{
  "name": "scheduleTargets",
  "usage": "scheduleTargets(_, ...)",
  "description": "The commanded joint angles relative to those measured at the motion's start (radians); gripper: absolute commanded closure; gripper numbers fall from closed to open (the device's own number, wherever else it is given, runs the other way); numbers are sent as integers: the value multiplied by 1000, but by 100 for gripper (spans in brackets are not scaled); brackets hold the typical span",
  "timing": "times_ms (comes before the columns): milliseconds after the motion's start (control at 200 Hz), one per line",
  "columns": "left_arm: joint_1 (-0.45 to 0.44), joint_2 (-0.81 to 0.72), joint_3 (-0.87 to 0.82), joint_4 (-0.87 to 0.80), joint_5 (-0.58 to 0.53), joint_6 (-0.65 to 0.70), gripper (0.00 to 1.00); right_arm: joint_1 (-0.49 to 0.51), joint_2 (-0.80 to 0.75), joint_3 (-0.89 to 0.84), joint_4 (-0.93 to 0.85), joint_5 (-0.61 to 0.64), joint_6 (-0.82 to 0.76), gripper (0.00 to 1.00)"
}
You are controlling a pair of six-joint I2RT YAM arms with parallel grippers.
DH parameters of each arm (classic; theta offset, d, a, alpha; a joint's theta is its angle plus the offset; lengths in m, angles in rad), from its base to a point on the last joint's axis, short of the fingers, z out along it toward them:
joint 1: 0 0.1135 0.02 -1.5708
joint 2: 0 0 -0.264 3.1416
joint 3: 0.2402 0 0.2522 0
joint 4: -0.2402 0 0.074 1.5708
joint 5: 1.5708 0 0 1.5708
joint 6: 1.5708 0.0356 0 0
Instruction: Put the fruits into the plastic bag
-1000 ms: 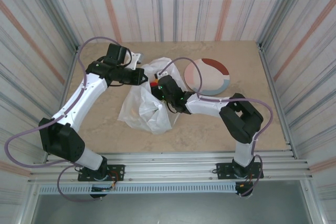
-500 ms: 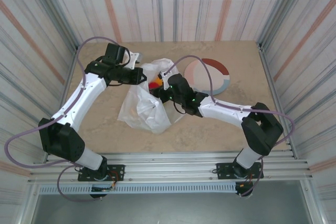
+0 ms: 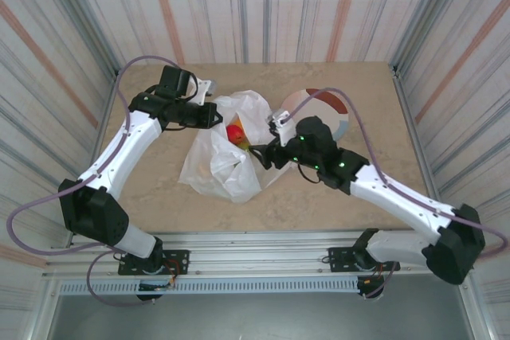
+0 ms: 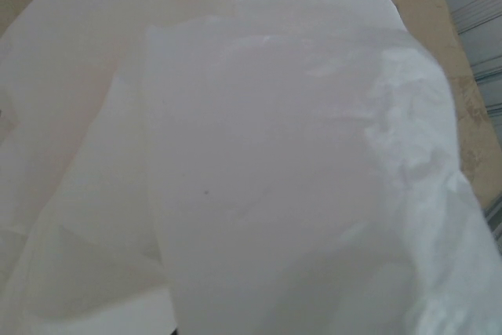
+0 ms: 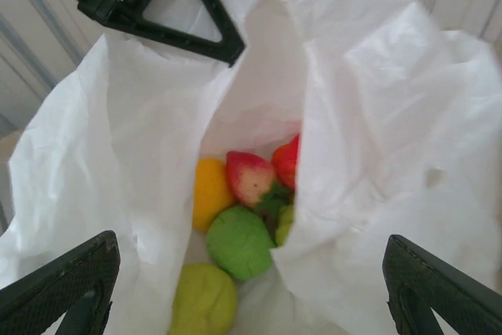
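Left gripper pinches the bag rim at 11 o'clock; right gripper, at 3 o'clock, gapes empty; fruits lie inside.

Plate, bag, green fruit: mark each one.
plate [image 3: 315,105], top view, bare pale face.
bag [image 5: 376,115], right wrist view, right-hand wall.
green fruit [image 5: 239,241], right wrist view, its top.
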Motion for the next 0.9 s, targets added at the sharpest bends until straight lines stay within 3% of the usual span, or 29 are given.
scheduleTargets(0,11,-8,-6,-12,-14,16,92,-43,-54,-30,-89,33,-70,11)
scheduleTargets(145,11,-8,-9,-11,-12,12,92,-61,-1,-14,-137,99,-152,11)
scheduleTargets(426,8,-8,-11,-6,-3,8,92,-83,225,31,-50,145,-190,14)
scheduleTargets(491,6,-8,-11,-6,-3,8,92,-88,272,48,-33,162,-182,20)
scheduleTargets(566,4,-9,-10,-7,-8,10,90,-89,300,57,-5,160,-155,37)
scheduleTargets(691,3,-30,-8,-12,-57,16,59,-89,298,46,34,106,-95,64)
scheduleTargets(797,3,-62,-5,-18,-101,21,30,-87,285,36,38,79,-44,78)
scheduleTargets(897,3,-104,8,-34,-139,22,10,-88,269,23,43,53,13,88)
